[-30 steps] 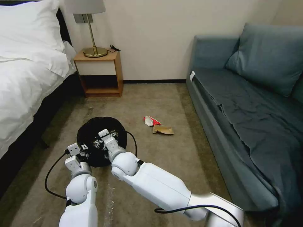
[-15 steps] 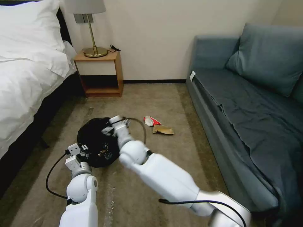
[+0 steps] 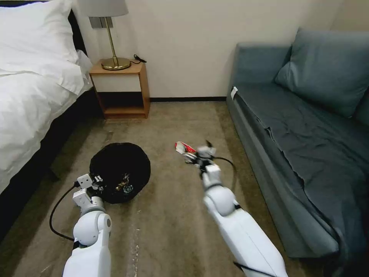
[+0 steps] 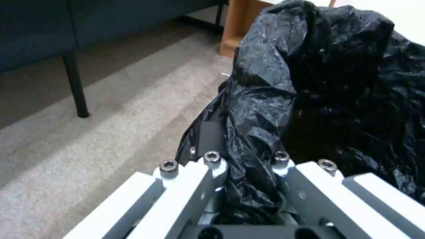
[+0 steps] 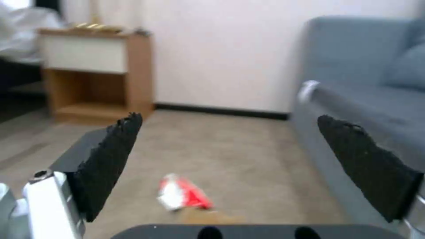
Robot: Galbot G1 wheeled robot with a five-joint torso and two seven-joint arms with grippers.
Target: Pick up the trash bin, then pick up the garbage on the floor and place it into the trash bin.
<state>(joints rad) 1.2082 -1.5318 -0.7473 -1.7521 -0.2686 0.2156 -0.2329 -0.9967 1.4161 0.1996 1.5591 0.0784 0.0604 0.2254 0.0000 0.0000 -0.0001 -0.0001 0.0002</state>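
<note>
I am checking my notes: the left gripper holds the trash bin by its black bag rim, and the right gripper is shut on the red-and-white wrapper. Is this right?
One part is wrong. The right gripper is open, not shut: in the right wrist view the red-and-white wrapper lies on the carpet between its spread fingers, untouched. The left gripper does hold the trash bin by its black bag rim.

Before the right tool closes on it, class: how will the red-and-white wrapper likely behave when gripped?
The wrapper looks crumpled and thin, so it will probably flatten and flop instead of holding shape. It seems light, so the open right tool may nudge it across the carpet. It lies against a tan scrap, which might get pinched along with it.
</note>
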